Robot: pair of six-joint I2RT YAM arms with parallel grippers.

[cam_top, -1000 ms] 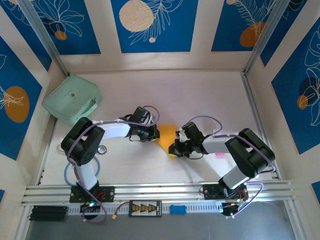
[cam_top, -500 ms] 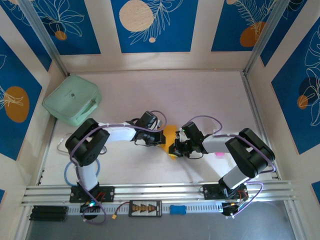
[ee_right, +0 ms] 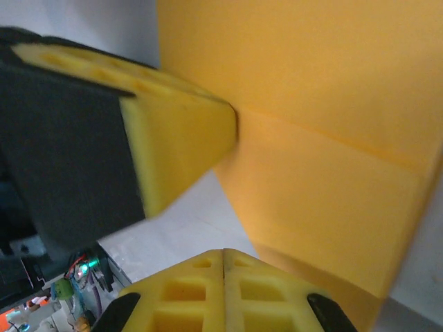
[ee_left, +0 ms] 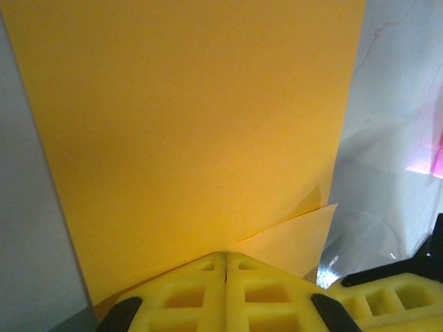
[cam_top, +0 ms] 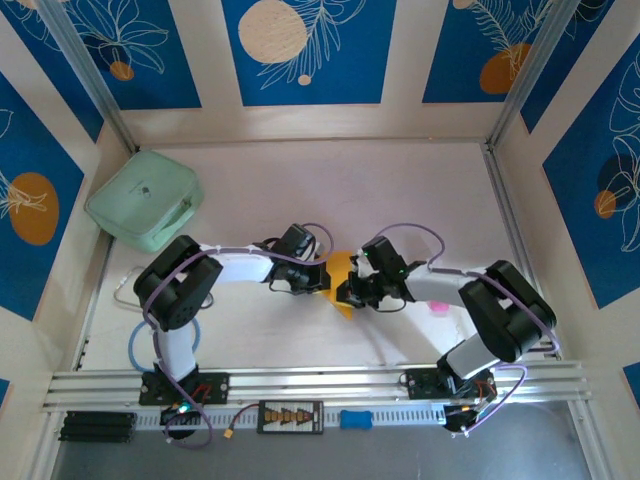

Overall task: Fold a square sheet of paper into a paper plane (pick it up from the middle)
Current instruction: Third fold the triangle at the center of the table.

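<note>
The orange-yellow sheet of paper (cam_top: 341, 272) lies folded on the table between my two grippers, its lower end coming to a point. In the left wrist view the paper (ee_left: 187, 124) runs up as a long panel with a small folded flap (ee_left: 297, 238) at its near right corner. My left gripper (ee_left: 225, 259) is shut, its tips pressed onto the paper's near edge. In the right wrist view a crease crosses the paper (ee_right: 325, 131), and the left gripper's fingers (ee_right: 180, 138) touch its edge. My right gripper (ee_right: 223, 254) is shut, with its tips at the paper's lower corner.
A mint-green case (cam_top: 145, 198) sits at the far left by the wall. A small pink object (cam_top: 438, 308) lies beside the right arm, also seen as a pink blur (ee_left: 429, 155). Aluminium rails (cam_top: 320, 382) run along the near edge. Walls close in three sides.
My left gripper has slid right onto the paper and now covers its left part. The right gripper has shifted slightly up and left. Less of the paper shows from above.
</note>
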